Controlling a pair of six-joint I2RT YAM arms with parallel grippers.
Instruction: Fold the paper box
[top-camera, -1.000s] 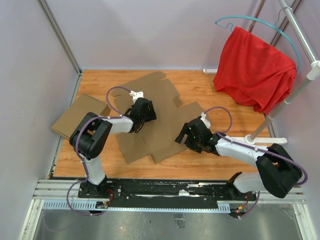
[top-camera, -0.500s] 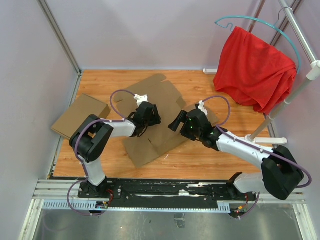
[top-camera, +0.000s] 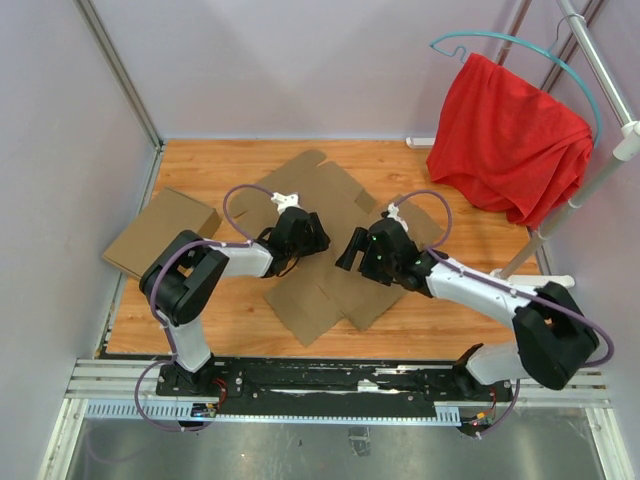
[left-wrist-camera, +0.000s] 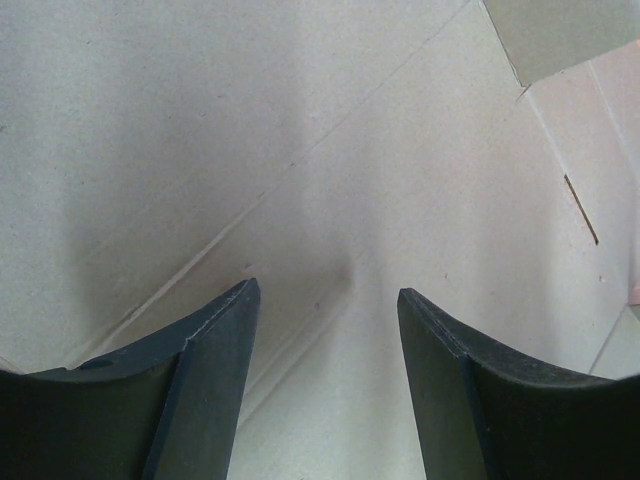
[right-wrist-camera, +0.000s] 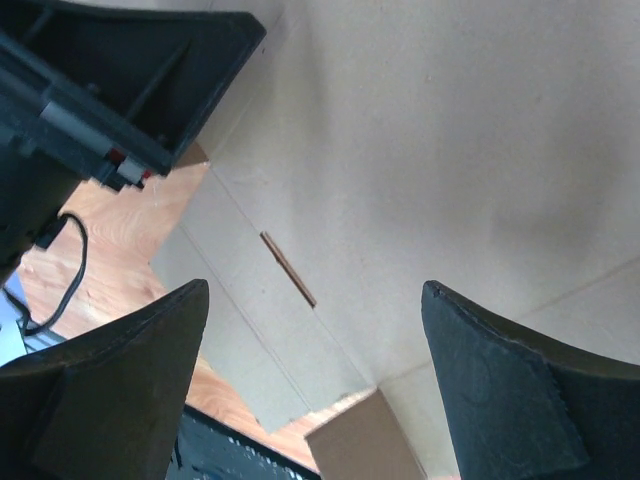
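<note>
Cardboard is filling the left wrist view almost edge to edge. From above, the paper box (top-camera: 325, 190) is lying unfolded and flat near the middle of the wooden table (top-camera: 200, 320), with flaps pointing toward the back wall and toward the arm bases. Both arms are reaching over it and covering the sheet's centre, so how the inner panels join there cannot be made out.

The left gripper (left-wrist-camera: 328, 290) is hanging over the left part of the sheet. Its two fingers are parted with nothing between them, and only creased board is showing in the gap. Whether the tips are touching the board is not clear. The right gripper (right-wrist-camera: 315, 288) is hovering just beside it, over the right part, with its fingers spread wide and holding nothing.

In the right wrist view a narrow slot (right-wrist-camera: 288, 268) is showing in the board. A black housing (right-wrist-camera: 110, 90) with a cable is blocking the upper left corner, and the fingers' lower ends are running out of frame. In the left wrist view a flap edge at the upper right is being cropped by the frame.

A tan box (top-camera: 160, 232) is sitting at the table's left edge, near the sheet. A red cloth (top-camera: 510, 135) is hanging on a hanger (top-camera: 500, 38) at the right.
</note>
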